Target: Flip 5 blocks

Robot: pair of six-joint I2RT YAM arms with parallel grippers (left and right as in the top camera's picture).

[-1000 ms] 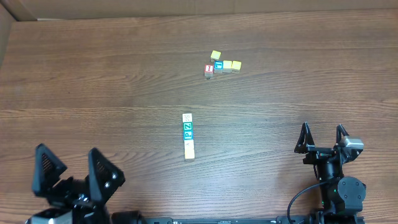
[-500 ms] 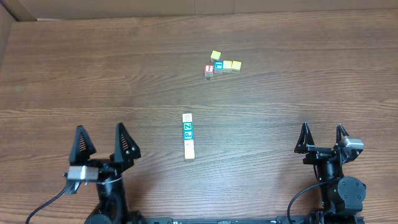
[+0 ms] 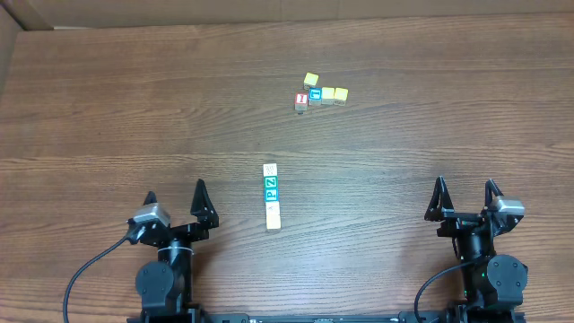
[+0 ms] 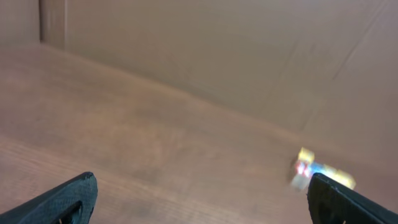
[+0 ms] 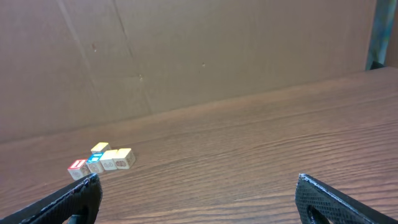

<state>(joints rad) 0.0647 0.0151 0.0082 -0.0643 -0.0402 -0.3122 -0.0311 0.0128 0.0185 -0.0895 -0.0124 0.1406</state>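
The blocks [image 3: 272, 196] lie in a short straight row at the table's middle in the overhead view: a whitish cube [image 3: 270, 170] at the far end, a green "Z", a blue "P" [image 3: 271, 183], another whitish one [image 3: 273, 208] and a cream one [image 3: 273, 222] nearest me. My left gripper [image 3: 175, 192] stands open at the front left, well left of the row. My right gripper [image 3: 465, 185] stands open at the front right, far from it. Neither holds anything. The row shows in neither wrist view.
A separate cluster sits farther back: yellow cubes [image 3: 334, 94], a blue-letter cube [image 3: 315, 92] and a red-letter cube [image 3: 301, 100]. The cluster [image 5: 102, 158] also appears in the right wrist view, and as a blurred cluster [image 4: 317, 169] in the left. A cardboard wall [image 5: 186, 56] borders the table.
My left arm has swung from the front left corner toward the right and now sits upright, fingers pointing away, closer to the row. The right arm and the blocks have not moved.
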